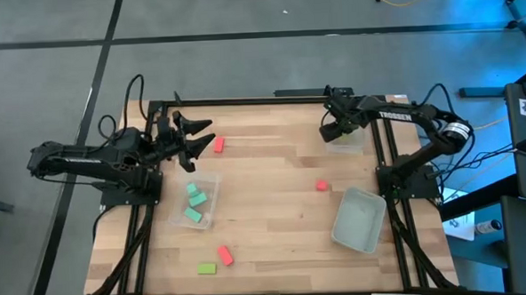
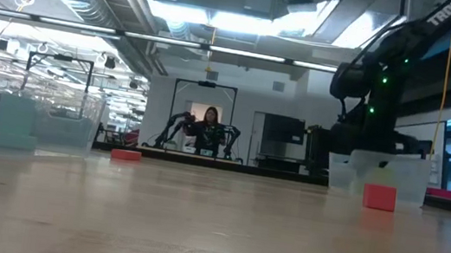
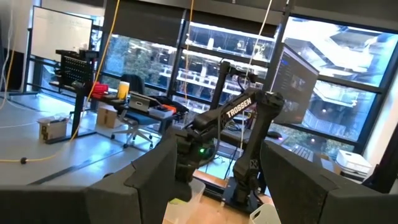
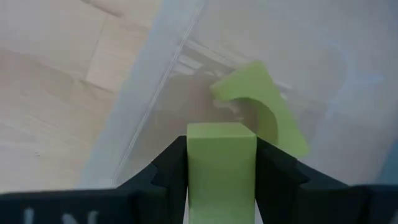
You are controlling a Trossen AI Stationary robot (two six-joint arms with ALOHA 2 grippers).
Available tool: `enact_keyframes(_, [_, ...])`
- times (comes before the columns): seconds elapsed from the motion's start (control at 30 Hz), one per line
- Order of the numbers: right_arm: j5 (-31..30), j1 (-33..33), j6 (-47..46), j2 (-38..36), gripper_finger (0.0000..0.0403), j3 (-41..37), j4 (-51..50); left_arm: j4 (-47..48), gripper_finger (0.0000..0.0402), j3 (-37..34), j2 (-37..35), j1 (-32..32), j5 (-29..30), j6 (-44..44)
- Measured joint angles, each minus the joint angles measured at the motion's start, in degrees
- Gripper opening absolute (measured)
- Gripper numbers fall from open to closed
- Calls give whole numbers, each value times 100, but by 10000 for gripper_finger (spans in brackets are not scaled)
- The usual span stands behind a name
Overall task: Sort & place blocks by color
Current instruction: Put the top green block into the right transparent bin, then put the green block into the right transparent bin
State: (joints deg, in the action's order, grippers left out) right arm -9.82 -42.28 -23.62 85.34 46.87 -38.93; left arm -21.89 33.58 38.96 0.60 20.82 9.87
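- I hold a lime block [image 4: 221,163] in my right pincer [image 4: 221,180], clamped between both fingers, directly over the clear tub [image 1: 344,140] at the bench's [image 1: 273,174] far right corner.
- Another lime block [image 4: 264,102] already lies inside, so I judge this tub collects lime.
- Teal blocks [image 1: 195,202] sit in the left tub [image 1: 210,187]; red blocks [image 1: 322,186] and one lime block [image 1: 206,268] lie loose on the bench.
- My left pincer [image 1: 194,139] waits wide and empty, raised above the bench's far left part.

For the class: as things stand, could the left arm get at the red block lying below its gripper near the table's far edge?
Probably yes. The left gripper stands open and empty, the red block lies well below it on bare table, and nothing sits between them.
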Motion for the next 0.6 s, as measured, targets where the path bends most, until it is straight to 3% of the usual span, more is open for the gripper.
enact_keyframes(0.33, [52,-33,-7,301,142,0,33,-4,225,0,0,1,-82,21])
enact_keyframes(0.6, [82,-37,-4,62,263,1,-288,-4,225,-2,0,7,-94,203])
